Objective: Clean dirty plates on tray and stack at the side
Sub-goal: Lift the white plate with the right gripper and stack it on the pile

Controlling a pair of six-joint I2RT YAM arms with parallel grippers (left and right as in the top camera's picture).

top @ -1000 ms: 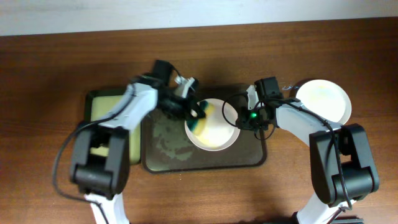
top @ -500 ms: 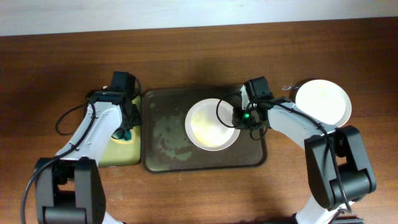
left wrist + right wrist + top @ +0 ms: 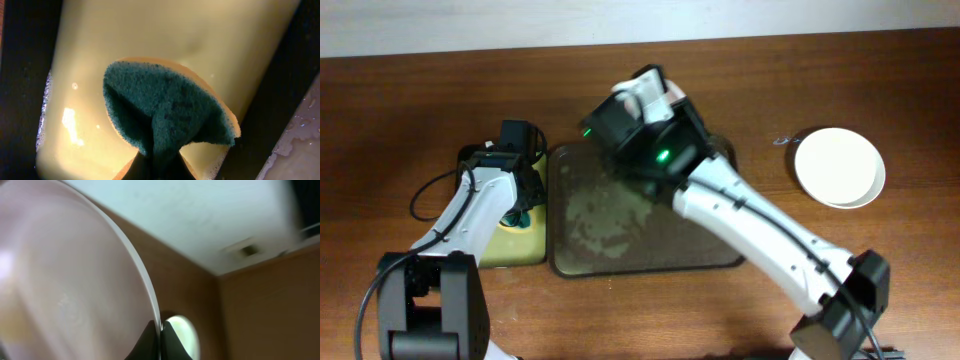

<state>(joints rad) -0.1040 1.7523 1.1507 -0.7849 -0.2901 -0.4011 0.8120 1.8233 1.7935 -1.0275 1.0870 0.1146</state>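
Note:
My right gripper [image 3: 160, 332] is shut on the rim of a white plate [image 3: 65, 280] and holds it tilted on edge, high above the dark brown tray [image 3: 620, 245]. In the overhead view the raised right arm [image 3: 740, 215] hides most of this plate. The tray shows soapy smears and no plate. Another white plate [image 3: 838, 167] lies on the table at the right; it also shows in the right wrist view [image 3: 184, 336]. My left gripper [image 3: 152, 172] is shut on a green sponge [image 3: 165, 110] over the small yellow-green tray [image 3: 150, 40].
The small dark-rimmed tray [image 3: 500, 245] sits against the left side of the brown tray. The right arm crosses diagonally above the brown tray's right half. Bare wooden table [image 3: 420, 110] lies all around.
My left gripper took the sponge off the plate to the small tray. My right gripper then lifted that plate off the brown tray, high and toward the far side of the table.

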